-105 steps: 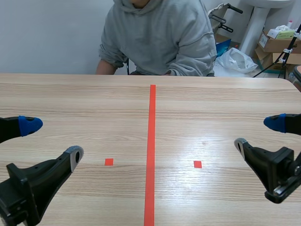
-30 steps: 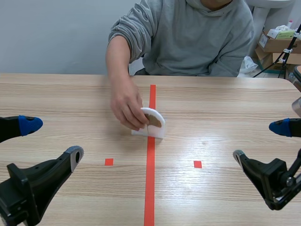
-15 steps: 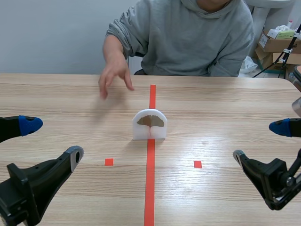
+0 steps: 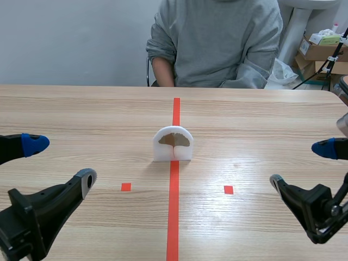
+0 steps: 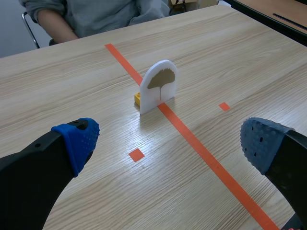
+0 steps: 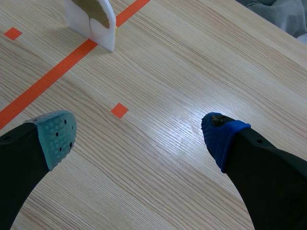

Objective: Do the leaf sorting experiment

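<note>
Person (image 4: 217, 43) withdrew hand; leaf stand (image 4: 173, 144) stayed on tape (image 4: 173, 206); left gripper (image 4: 60, 163), right gripper (image 4: 302, 165) fingers apart; yellow block (image 5: 137, 98) behind stand seen clearly only from left wrist.

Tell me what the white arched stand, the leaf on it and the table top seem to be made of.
White arched stand: matte, thick-edged, evenly white; probably foam or plastic. Leaf: brown, fan-shaped, flat; looks like a dried real leaf, possibly printed. Table top: light wood grain with a soft glare; likely laminate or varnished wood.
</note>
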Motion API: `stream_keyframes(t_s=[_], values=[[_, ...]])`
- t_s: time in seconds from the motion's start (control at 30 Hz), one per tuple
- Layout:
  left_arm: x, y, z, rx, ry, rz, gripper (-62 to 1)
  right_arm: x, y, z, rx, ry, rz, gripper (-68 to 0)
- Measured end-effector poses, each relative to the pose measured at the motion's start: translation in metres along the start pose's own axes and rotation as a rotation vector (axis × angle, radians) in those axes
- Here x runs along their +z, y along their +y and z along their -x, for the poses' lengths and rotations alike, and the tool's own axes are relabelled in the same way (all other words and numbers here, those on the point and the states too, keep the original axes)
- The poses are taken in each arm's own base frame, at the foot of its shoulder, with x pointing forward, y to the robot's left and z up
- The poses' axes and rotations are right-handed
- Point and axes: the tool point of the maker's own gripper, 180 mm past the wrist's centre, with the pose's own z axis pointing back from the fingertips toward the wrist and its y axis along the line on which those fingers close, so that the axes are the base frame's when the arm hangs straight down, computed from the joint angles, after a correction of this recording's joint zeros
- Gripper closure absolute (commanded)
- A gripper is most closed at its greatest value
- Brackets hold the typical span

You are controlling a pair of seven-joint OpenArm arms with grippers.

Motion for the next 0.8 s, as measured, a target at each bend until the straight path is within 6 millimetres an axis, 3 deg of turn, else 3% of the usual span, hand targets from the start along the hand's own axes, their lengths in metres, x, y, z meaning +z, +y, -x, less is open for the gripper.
stream_keyframes(t_s=[0.6, 0.73, 0.8], values=[[0.0, 0.0, 0.003, -0.001, 0.02, 0.0, -62.3, 0.0, 0.0, 0.001, 0.0, 0.003, 0.0, -53.1], [-0.008, 0.007, 0.019, -0.093, 0.139, 0.0, -62.3, 0.0, 0.0, 0.002, 0.0, 0.012, 0.0, -53.1], [-0.017, 0.008, 0.017, -0.138, 0.147, 0.015, -62.3, 0.0, 0.0, 0.002, 0.0, 0.013, 0.0, -53.1]])
